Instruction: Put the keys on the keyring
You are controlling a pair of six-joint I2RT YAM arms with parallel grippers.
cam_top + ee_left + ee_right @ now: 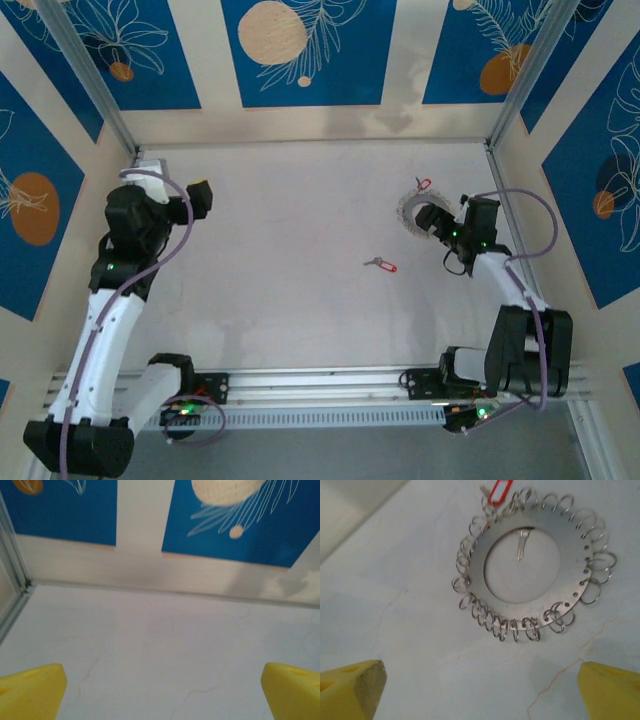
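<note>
One red-headed key (381, 264) lies loose mid-worktop (300, 310), not yet threaded. Just beyond it, the right end effector (480, 685) hovers before the keyring (568, 565), fingers spread wide and holding nothing. The other key (521, 545) (red tag at the ring's far rim) appears already hooked on, so roughly half the job remains. The left end effector (162, 685), likewise spread and empty, sits far left.

The top view looks steeply down from above and behind the arm bases (185, 385), taking in the whole desk (300, 230) and its patterned walls (300, 50). The left wrist view sits high over bare desk, facing the back wall (145, 565). The right wrist view looks down close on the ring (572, 555), which the top view also shows, small, at far right
</note>
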